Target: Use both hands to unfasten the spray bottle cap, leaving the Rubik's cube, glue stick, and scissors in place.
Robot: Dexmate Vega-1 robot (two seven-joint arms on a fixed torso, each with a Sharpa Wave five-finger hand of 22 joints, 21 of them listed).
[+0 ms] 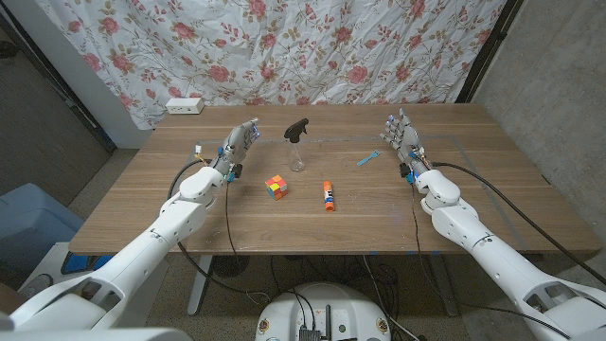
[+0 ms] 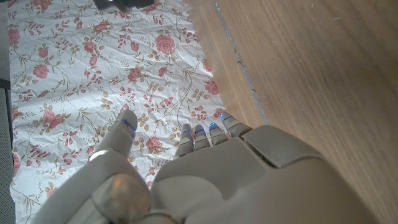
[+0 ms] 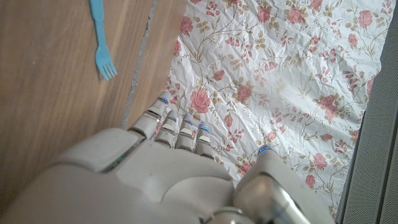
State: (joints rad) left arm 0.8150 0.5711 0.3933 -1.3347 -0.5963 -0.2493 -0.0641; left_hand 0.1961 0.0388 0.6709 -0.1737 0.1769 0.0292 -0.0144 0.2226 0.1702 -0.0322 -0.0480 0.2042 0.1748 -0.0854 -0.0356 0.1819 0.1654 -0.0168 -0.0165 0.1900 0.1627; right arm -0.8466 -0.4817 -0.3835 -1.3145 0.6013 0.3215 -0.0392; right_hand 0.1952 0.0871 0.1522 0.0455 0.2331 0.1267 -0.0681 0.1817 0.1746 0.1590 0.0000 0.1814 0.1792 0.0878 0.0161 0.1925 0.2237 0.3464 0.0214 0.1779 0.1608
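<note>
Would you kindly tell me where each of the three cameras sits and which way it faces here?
Head view: from the robot's head, looking down over both arms at the wooden table, with the spray bottle, Rubik's cube and glue stick between the left hand and right hand.
Left wrist view: on the left arm's wrist, looking along the palm of the left hand at the floral cloth.
Right wrist view: on the right wrist, along the right hand; a blue fork lies ahead.
Both wrist views share cloth and tabletop.
</note>
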